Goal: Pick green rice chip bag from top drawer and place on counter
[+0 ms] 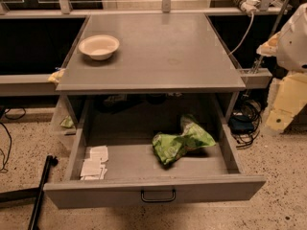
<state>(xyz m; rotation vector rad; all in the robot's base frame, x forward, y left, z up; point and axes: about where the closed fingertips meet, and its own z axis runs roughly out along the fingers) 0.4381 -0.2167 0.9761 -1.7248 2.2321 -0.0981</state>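
A wide grey surface (163, 56) fills the upper middle of the scene, seen from above and in front. Under its front edge the top drawer (96, 194) is pulled fully out toward the viewer, a shallow grey tray with a flat front panel.

Beyond the right edge of the surface, pale cream and white parts of the robot show at the side of the view. The gripper (283, 102) hangs there, outside the front right corner of the surface and well apart from everything in the drawer. I cannot tell how far open it is, and nothing shows in its hold.

The green rice chip bag (180, 145) lies crumpled on the drawer floor, right of centre, below the front edge of the surface and nearer its front right corner.

A pale round bowl (99, 47) sits upright on the surface near the left edge, toward the back left corner.

Small white paper packets (95, 163) lie in a loose pile in the drawer's front left area.

A small dark loop handle (158, 195) is centred on the drawer front.
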